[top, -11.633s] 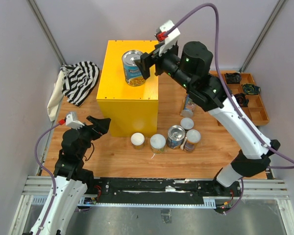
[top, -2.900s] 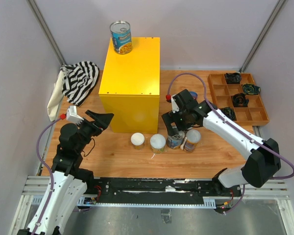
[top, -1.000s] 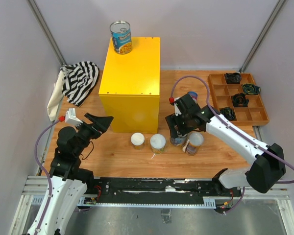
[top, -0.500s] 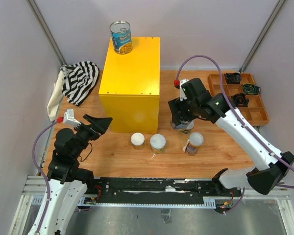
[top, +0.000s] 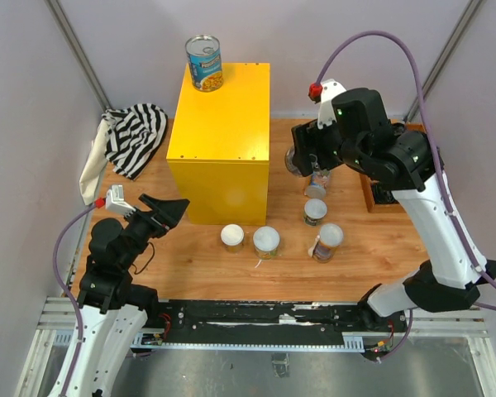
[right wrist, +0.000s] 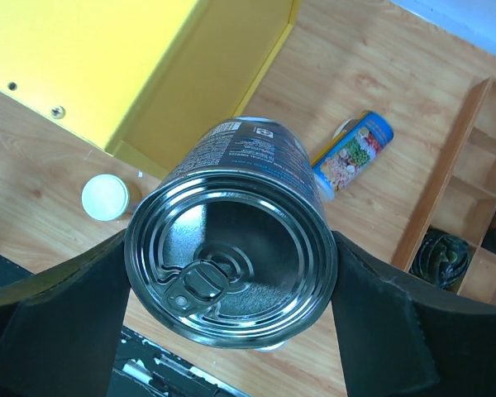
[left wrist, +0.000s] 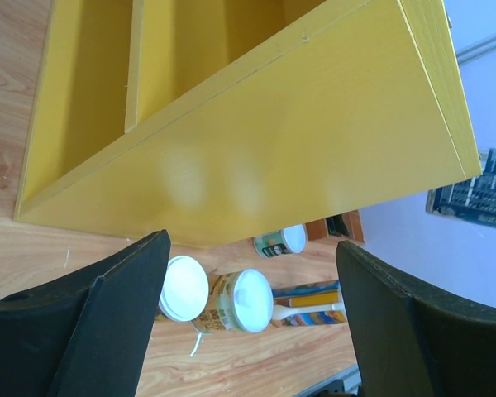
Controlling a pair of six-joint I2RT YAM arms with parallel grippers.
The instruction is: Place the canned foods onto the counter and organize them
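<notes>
Left gripper (top: pixel 169 208) at 9 o'clock above the table: jaws spread wide, nothing between them, aimed at the counter (top: pixel 223 124).

6 o'clock, near row on the wood: white-lidded can (top: pixel 232 236) and second white-lidded can (top: pixel 266 241) standing side by side. A third can (top: pixel 326 240) sits apart at their 3 o'clock. A silver-topped can (top: pixel 315 211) stands just behind it.

Left wrist view: the counter is hollow on the face toward that camera, with one inner divider.

Right gripper (right wrist: pixel 231 273) at 1 o'clock: fingers pinch the held can (right wrist: pixel 231 256) from 9 and 3 o'clock. Its silver pull-tab top faces the wrist camera. The held can is raised off the table, just beside the counter's 3 o'clock edge, not over its top.

A blue can (right wrist: pixel 355 153) lies on its side on the wood below.

Wooden tray (right wrist: pixel 471 165) at 2 o'clock: one compartment holds a black coiled item (right wrist: pixel 438 248), possibly a strap; too small to tell.

Counter top, far 11 o'clock corner: one blue-and-yellow can (top: pixel 204 62), upright.
</notes>
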